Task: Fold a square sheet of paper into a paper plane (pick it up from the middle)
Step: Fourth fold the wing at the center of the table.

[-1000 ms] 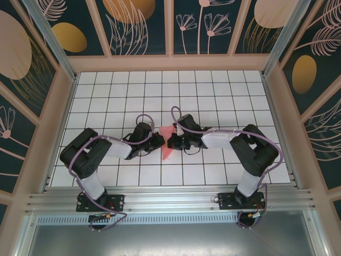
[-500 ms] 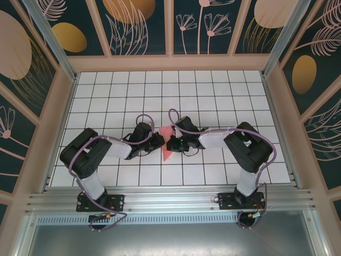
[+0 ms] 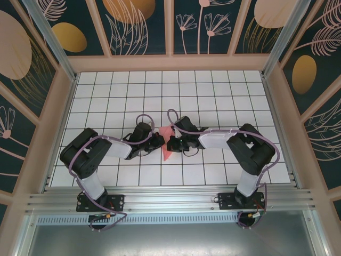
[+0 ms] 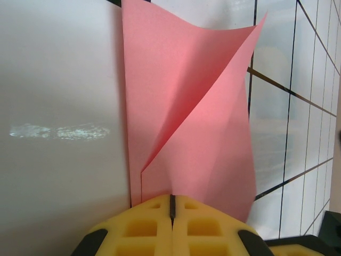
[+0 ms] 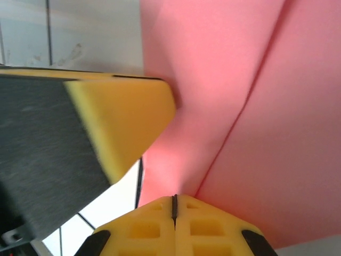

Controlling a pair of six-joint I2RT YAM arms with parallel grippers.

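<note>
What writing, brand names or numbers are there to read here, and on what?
None readable. The creased salmon-pink paper is blank; the yellow foam finger pads bear only moulded squares; the dark walls carry leaf and flower patterns; the white table has a plain black grid.

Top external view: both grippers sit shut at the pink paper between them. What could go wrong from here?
Tearing: the left gripper and right gripper both seem pinched on the thin salmon-pink folded paper sheet, close together; pulling apart could rip it.
Collision: the left gripper's yellow foam finger nearly meets the right gripper, so they might bump.
Crooked crease: one flap stands lifted, so pressing now might misfold it.
</note>
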